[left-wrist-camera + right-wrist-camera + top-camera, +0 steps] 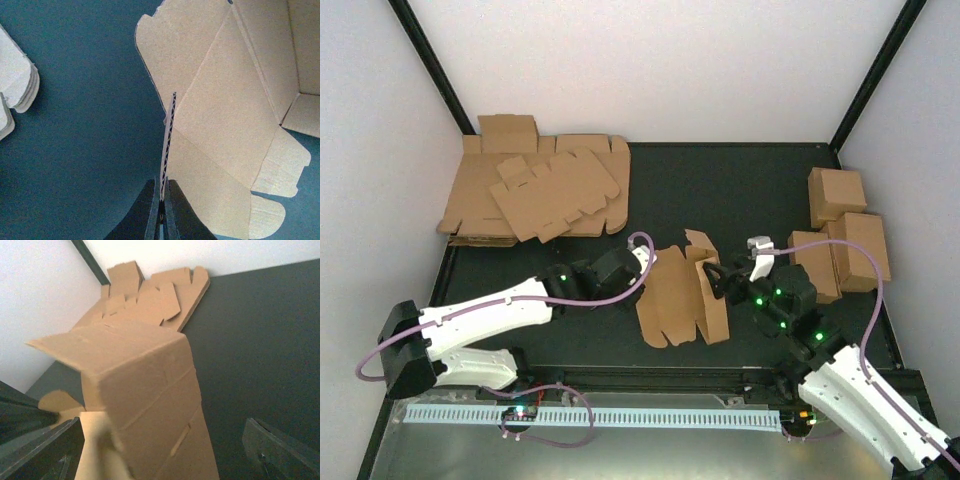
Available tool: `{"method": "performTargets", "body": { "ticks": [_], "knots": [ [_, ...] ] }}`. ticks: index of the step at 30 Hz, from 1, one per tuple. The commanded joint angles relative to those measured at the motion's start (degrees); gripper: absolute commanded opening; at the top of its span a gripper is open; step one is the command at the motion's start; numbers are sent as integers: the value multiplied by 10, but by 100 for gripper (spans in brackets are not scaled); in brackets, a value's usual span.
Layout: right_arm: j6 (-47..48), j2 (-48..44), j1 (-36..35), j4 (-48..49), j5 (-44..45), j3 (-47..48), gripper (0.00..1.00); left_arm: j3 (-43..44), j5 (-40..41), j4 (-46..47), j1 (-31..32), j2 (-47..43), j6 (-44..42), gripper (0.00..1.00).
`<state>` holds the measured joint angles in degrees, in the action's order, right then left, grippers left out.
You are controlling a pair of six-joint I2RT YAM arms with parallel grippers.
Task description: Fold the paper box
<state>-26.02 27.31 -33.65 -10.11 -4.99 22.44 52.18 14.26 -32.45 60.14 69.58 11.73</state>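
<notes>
Upper left of the top view: heap of flat cardboard blanks. Centre: left gripper, jaws pinched on a raised edge of the paper box, half-formed mid-table. Just right: right gripper, jaws wide astride its upright wall, contact unclear. Far right: folded boxes.
</notes>
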Motion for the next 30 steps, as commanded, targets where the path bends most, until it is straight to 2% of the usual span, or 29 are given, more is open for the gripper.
{"method": "performTargets", "body": {
  "ticks": [1,5,13,19,26,30],
  "knots": [
    [0,30,3,-32,-25,33,90,26,43,-28,4,-14,-2,3],
    [6,49,3,-33,-27,45,88,27,50,-27,7,-47,-7,3],
    [22,123,2,-31,-55,70,67,20,78,-11,31,-87,-36,3],
    [19,133,3,3,-48,47,62,-7,72,22,44,-94,-43,6],
    [38,141,2,47,-49,24,60,-44,67,42,44,-95,-1,11],
    [62,160,2,62,-64,24,58,-67,68,52,45,-108,30,19]
  ]
}}
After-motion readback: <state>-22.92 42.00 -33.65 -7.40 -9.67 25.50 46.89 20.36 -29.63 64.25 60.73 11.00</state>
